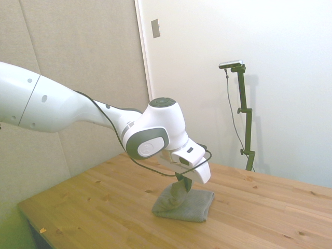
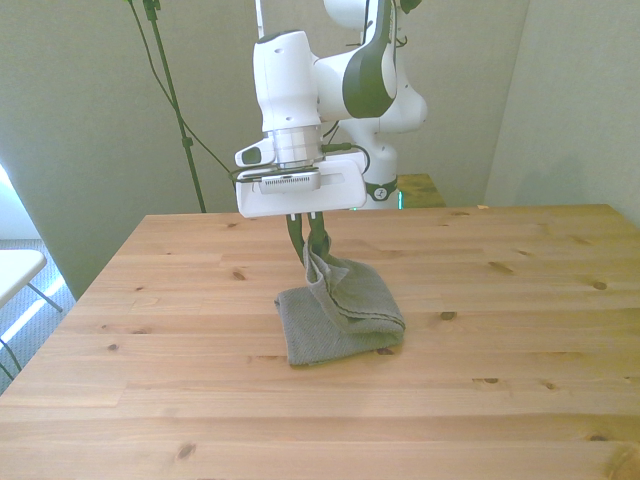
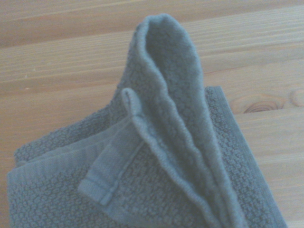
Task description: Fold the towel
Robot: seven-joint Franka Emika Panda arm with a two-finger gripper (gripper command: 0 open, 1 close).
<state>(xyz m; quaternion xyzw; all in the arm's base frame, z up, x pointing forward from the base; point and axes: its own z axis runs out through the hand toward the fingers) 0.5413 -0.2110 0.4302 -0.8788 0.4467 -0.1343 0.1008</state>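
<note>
Wooden table (image 2: 520,330): one towel (image 2: 345,315), seemingly pinched by one pincer (image 2: 308,240)

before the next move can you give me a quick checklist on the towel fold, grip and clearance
1. Gripper shut on an edge of the towel: ok.
2. Pinched edge raised off the wooden table, rest still lying flat: ok.
3. How many layers are pinched: cannot tell.
4. Bare table on every side of the towel for laying the fold down: ok.
5. Fold finished: not ok, lifted edge hangs above the pile.

Side, front cameras share table (image 1: 259,207) — wrist close, perhaps blurred.
</note>
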